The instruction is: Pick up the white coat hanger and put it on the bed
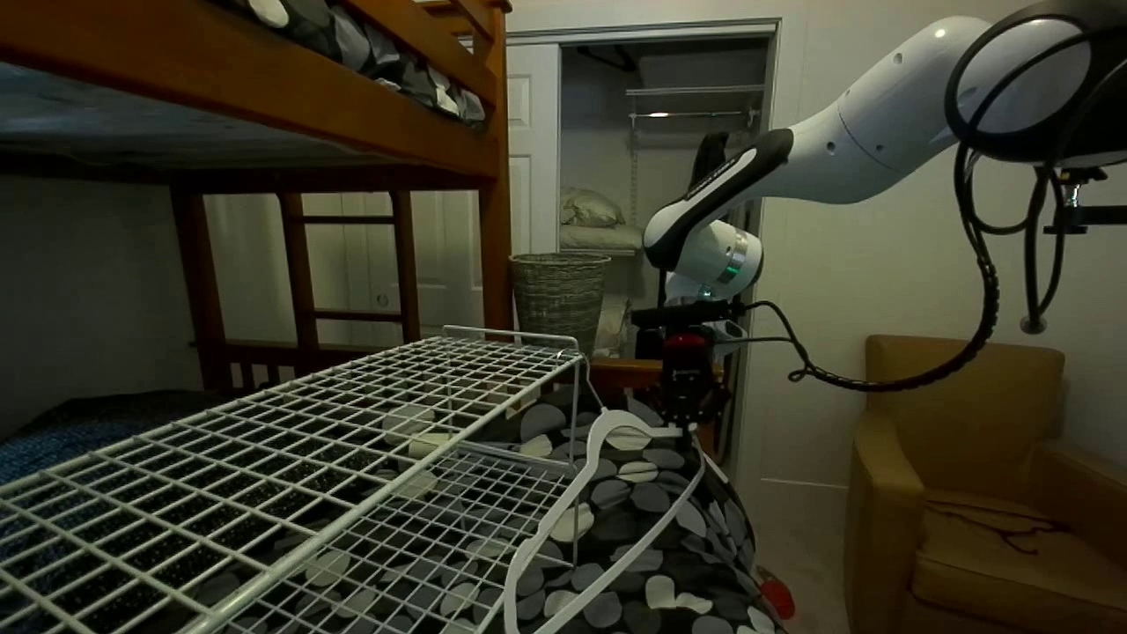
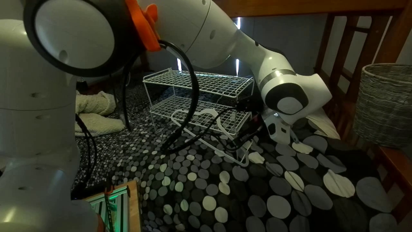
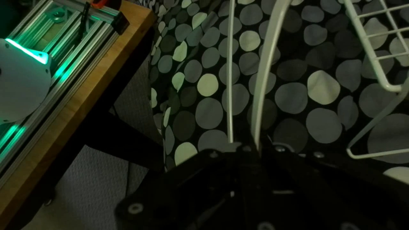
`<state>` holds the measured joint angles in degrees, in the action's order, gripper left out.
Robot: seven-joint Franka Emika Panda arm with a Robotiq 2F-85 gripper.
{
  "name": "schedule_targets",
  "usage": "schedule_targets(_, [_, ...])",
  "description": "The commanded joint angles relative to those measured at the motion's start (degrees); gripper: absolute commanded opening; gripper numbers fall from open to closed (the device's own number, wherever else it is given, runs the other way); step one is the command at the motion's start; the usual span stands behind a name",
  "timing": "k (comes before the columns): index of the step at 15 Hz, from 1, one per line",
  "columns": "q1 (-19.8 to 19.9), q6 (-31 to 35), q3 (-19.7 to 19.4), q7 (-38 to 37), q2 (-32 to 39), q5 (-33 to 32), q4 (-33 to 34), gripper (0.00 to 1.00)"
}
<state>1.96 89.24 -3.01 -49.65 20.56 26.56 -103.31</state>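
Drawn tight, the black gripper (image 3: 255,147) pinches the flat shoulder of the white coat hanger (image 3: 264,70) near one end, though shadow blurs the fingertips. In an exterior view this smooth, thin triangle slants from the grip toward seven o'clock, over the bed (image 3: 209,113), its lowest corner cropped by the frame. Whether it touches the cloth cover (image 1: 678,563), printed with grey and cream pebble-like ovals, I cannot tell. The hanger's fine hook, at the gripper's ten o'clock, almost vanishes against the glossy white wire rack (image 1: 304,554), a two-tier grid at nine o'clock whose near end is cut off. Farther out, between three and four o'clock, sits a tan upholstered armchair (image 1: 968,414), partly out of frame; at half past ten, a woven wicker basket (image 1: 560,295), its base hidden; behind, at twelve, a dim closet (image 1: 594,158), its contents hard to make out.
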Motion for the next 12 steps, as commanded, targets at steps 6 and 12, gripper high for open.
schedule_targets(6, [1.1,-4.1,-0.8,-0.9,3.8,4.8,2.9,0.01])
schedule_targets(12, [-0.3,0.8,-1.1,-0.3,1.3,0.5,4.1,0.01])
